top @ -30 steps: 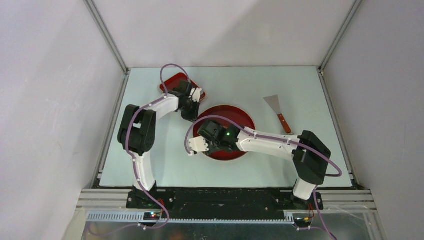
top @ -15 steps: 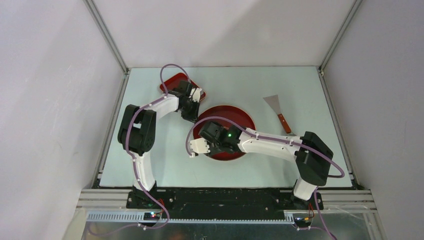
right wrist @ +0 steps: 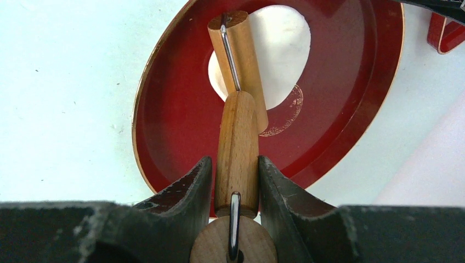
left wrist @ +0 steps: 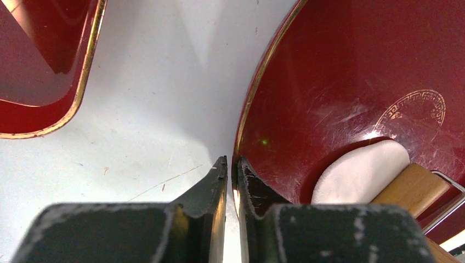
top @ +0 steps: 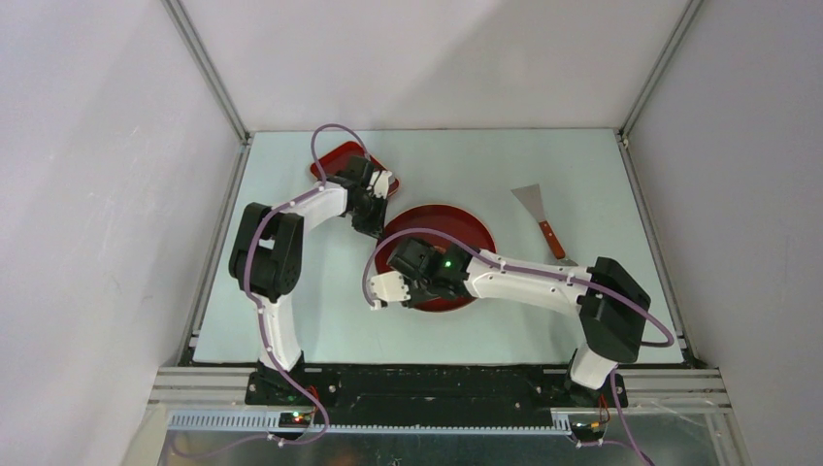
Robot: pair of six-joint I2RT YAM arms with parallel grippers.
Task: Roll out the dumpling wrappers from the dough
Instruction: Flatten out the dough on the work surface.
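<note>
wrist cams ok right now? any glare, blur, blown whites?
Left wrist: hot glare spot on the round red tray beside the dough disc, soft shadow on the table ahead of the left pincer, its fingers out of focus. Right wrist: even light, roller sharp, dough disc nearly blown white, right pincer soft at the bottom edge. Top external: no glare; right arm hides the dough disc.

Overhead view looks down from behind; both wrist views, close in, share the round tray [top: 468, 231].
</note>
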